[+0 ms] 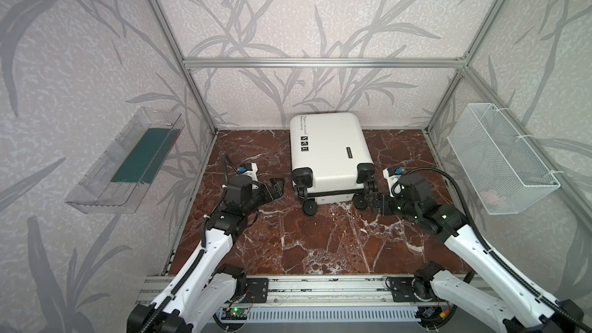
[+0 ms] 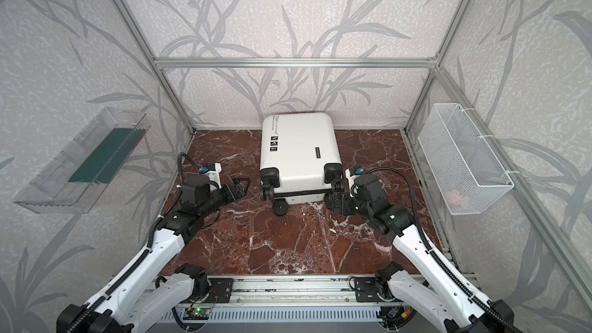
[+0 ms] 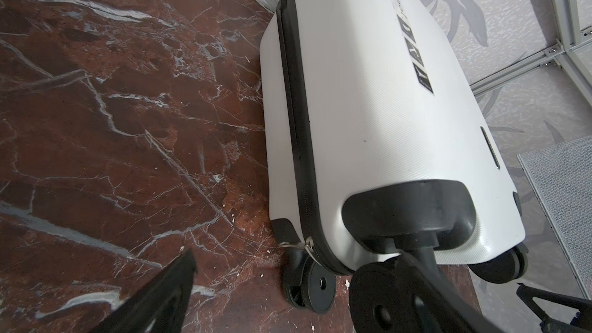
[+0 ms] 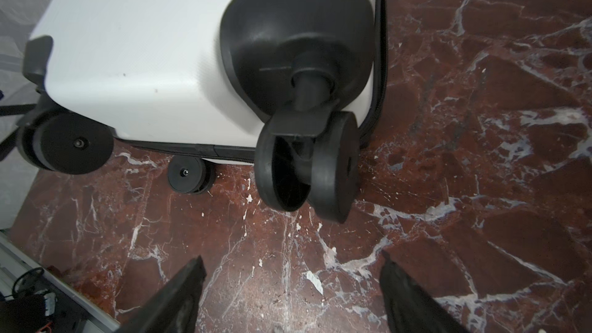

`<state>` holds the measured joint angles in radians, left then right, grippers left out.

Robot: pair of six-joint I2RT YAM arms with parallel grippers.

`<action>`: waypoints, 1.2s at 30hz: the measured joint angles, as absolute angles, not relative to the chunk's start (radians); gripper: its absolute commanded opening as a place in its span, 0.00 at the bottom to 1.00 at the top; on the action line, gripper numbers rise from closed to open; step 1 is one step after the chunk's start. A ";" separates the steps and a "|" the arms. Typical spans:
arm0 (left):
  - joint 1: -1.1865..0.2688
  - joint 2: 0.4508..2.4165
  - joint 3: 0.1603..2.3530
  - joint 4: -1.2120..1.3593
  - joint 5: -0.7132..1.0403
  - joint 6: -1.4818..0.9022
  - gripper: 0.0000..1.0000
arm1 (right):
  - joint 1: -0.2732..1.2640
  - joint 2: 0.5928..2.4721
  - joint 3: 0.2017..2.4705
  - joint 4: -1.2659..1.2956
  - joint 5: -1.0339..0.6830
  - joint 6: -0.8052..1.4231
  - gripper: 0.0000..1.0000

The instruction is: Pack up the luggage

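The luggage (image 1: 330, 152) (image 2: 301, 152) lies flat and closed on the red marble floor against the back wall, black wheels toward the front. My left gripper (image 1: 277, 187) (image 2: 242, 185) hovers open just left of its front left wheels, touching nothing. In the left wrist view the black zipper seam (image 3: 291, 123) runs along the side of the luggage (image 3: 368, 107), and a wheel (image 3: 315, 283) sits between my spread fingers (image 3: 173, 289). My right gripper (image 1: 373, 201) (image 2: 333, 200) (image 4: 291, 259) is open beside the front right wheel (image 4: 307, 168), holding nothing.
A clear plastic bin (image 1: 96, 187) holding a dark green flat item (image 1: 141, 158) hangs on the left wall. On the right wall hangs a white wire mesh basket (image 1: 499, 158) with something pink (image 1: 493, 198) inside. Aluminium frame posts stand at the back corners.
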<state>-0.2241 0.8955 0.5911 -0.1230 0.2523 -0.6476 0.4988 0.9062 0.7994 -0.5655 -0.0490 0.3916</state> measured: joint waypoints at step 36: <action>-0.220 1.064 0.476 0.084 0.316 -0.712 0.99 | 0.520 1.100 0.874 -0.501 0.048 0.302 0.36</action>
<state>-0.2199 1.0641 0.4759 0.0841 0.3157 -0.7120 0.5201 1.1004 0.8738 -0.5011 0.0483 0.3016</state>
